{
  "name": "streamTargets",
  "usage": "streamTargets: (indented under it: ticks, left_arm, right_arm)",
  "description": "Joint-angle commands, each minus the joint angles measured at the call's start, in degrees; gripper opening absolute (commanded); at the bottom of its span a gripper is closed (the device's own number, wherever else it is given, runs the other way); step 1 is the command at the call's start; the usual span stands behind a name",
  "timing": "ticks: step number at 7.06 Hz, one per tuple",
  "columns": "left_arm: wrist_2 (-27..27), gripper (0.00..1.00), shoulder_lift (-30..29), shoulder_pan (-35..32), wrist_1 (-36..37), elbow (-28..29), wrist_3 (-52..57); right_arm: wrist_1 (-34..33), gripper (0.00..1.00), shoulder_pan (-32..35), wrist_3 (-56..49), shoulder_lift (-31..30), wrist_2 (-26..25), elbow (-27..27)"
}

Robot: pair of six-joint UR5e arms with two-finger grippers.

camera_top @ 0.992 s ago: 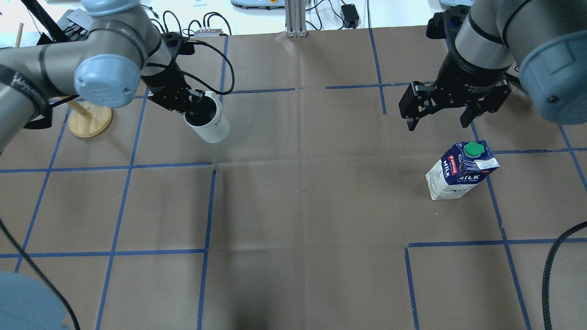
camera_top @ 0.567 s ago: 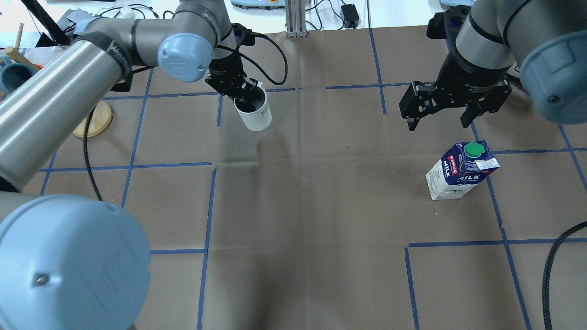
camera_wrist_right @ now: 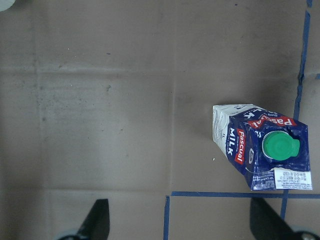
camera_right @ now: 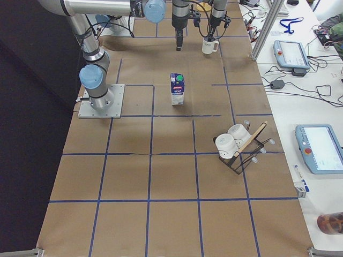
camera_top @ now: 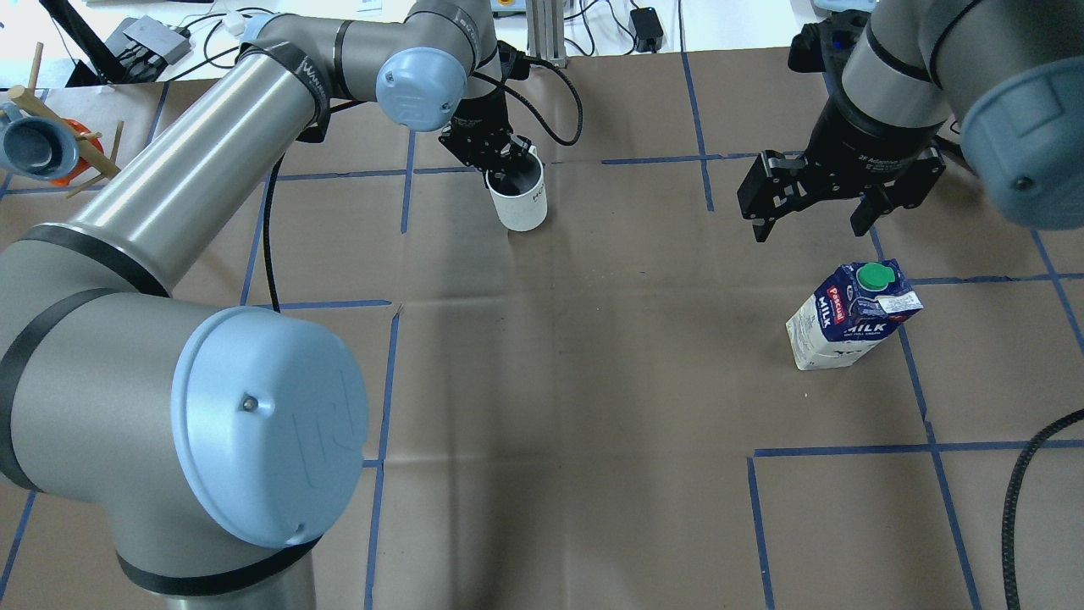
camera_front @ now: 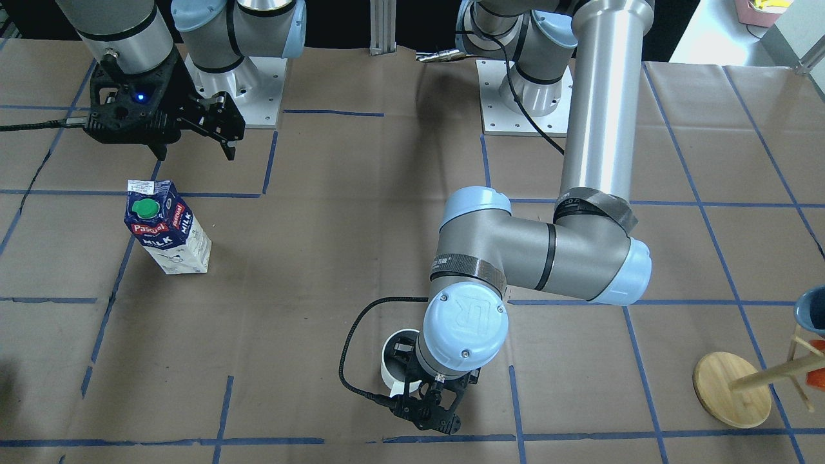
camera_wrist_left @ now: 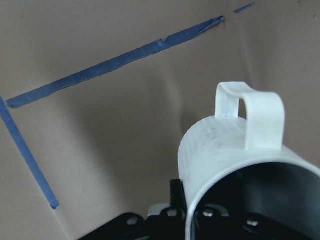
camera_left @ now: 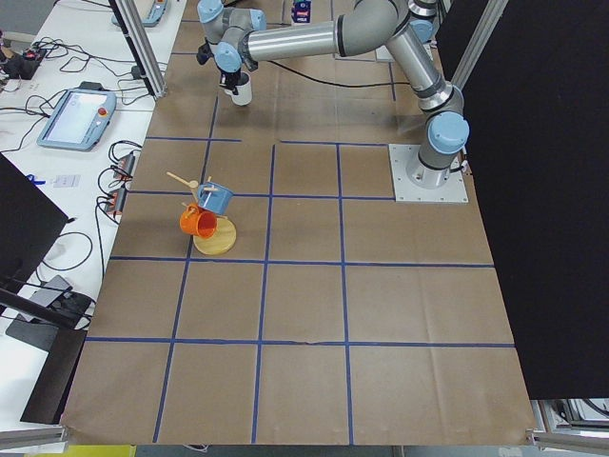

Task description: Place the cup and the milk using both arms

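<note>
Far left, a wooden mug tree (camera_top: pixel 95 158) is carrying a blue mug (camera_top: pixel 30 146). The left arm (camera_top: pixel 195 182) is reaching out across the brown surface (camera_top: pixel 593 381) to its far middle. There the left gripper (camera_top: pixel 511 165) is holding the white cup (camera_top: pixel 522 206) upright, mouth up, jaws pinching the rim with one finger inside the dark interior. The cup is sitting just on the near side of a blue tape line (camera_top: pixel 347 174); cannot tell whether its base is touching the surface. On the right, the right gripper (camera_top: pixel 809 229) is hanging with jaws spread wide, gripping nothing. The milk carton (camera_top: pixel 847 322) is standing upright on the surface, below and nearer than those jaws, apart from them, green cap (camera_wrist_right: pixel 280 146) facing up.
</note>
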Motion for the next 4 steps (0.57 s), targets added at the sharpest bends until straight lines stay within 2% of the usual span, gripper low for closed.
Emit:
streamTargets:
  ticks: [1,4]
  left_arm:
    - [-1.10,0.01,-0.51,-0.06,-0.51,0.21,-1.76]
    - [-1.02,0.04,-1.48,0.12,-0.42,0.56,-1.76]
  right_arm:
    - [-0.09,1.00,-0.33,-0.50,0.03,-0.11,0.05]
    - [-0.88,1.00,-3.48,-6.63,-0.58,-0.11,3.11]
